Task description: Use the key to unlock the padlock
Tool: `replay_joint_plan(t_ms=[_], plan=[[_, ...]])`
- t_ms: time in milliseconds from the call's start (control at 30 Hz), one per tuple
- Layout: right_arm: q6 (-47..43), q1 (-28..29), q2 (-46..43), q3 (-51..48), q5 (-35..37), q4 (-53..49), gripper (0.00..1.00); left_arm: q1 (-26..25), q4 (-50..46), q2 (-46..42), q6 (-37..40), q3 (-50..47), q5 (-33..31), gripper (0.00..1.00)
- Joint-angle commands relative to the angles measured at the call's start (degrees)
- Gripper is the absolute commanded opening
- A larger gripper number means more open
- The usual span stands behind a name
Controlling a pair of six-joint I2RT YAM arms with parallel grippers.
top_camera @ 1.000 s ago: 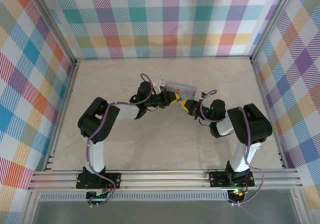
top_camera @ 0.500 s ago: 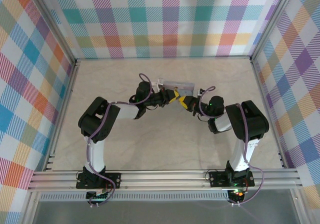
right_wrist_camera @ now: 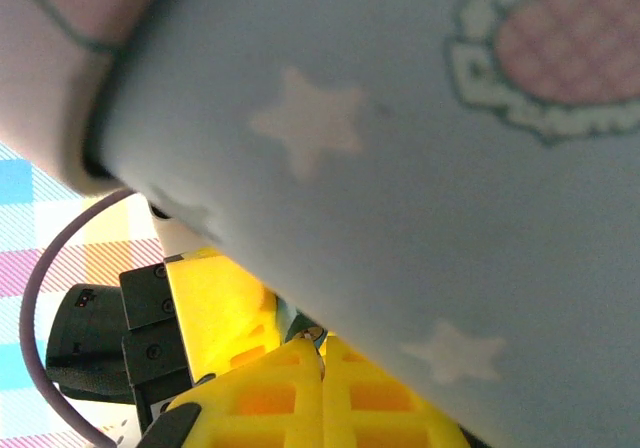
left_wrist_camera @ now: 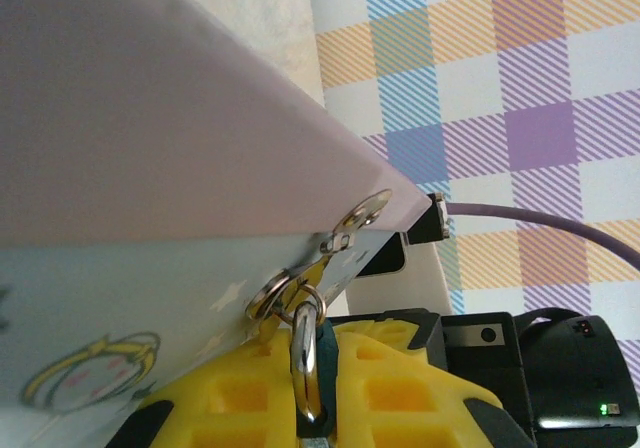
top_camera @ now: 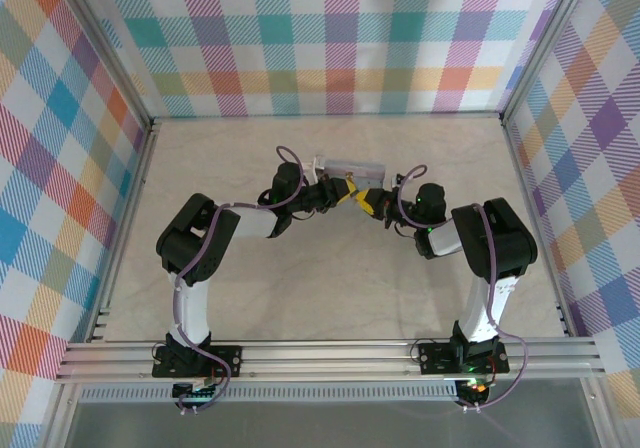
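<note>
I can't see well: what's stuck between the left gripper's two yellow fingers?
The padlock, hooked through the box's metal ring; the left wrist view shows it.

The box is pale blue with white stars and a pink cartoon print. At its silvery hasp, the padlock is silvery with a teal base, between yellow grid-patterned fingers of the left gripper. Behind the box, pastel plaid walls; under it, a beige marbled table

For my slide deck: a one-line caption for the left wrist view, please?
Left gripper shut on the padlock, its shackle threaded through the hasp of the pale blue box.
</note>
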Motion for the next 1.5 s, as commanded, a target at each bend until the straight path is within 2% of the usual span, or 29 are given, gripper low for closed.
replay_joint_plan(t_ms=[0,67,300,500,600,767,867,933,1133,1267,1467], plan=[[-2.5,1.3,-0.8,2.1,5.7,0.1,0.13,-5.4,-3.3,-2.5,4.4,-1.3,15.6,0.0],[-3.5,0.9,-0.7,-0.4,5.5,0.5,0.2,-4.3,-6.2,-3.2,6.3,-1.9,12.5,0.0],[-7.5,-0.2,-2.9,-8.5,5.0,1.0,0.32,-2.0,-9.7,-2.1,7.7,-1.9,6.4,0.0],[-15.6,-0.3,-10.7,-13.8,5.0,-8.8,0.36,-1.5,-10.4,-1.7,7.8,-1.7,4.5,0.0],[-21.8,-0.3,-17.6,-14.3,5.6,-20.6,0.37,-1.5,-11.4,-1.6,8.0,-1.4,4.4,0.0],[-36.8,0.5,-32.1,-10.7,11.7,-53.0,0.37,-1.6,-14.0,-2.2,8.7,-1.7,3.7,0.0],[-44.3,1.5,-37.6,-6.8,15.7,-67.4,0.36,-1.6,-14.7,-2.3,8.6,-1.8,3.7,0.0],[-48.6,3.0,-39.5,-4.3,18.7,-73.1,0.35,-1.7,-14.6,-2.4,8.4,-1.8,3.7,0.0],[-58.9,10.8,-38.8,3.8,30.9,-83.6,0.36,-1.9,-15.2,-2.5,7.9,-1.2,4.1,0.0],[-63.0,15.0,-36.2,7.7,37.5,-85.5,0.37,-1.9,-15.2,-2.5,7.7,-1.2,4.4,0.0],[-68.1,19.1,-29.3,13.3,43.1,-87.0,0.41,-2.0,-15.7,-2.7,7.6,-0.9,5.0,0.0]])
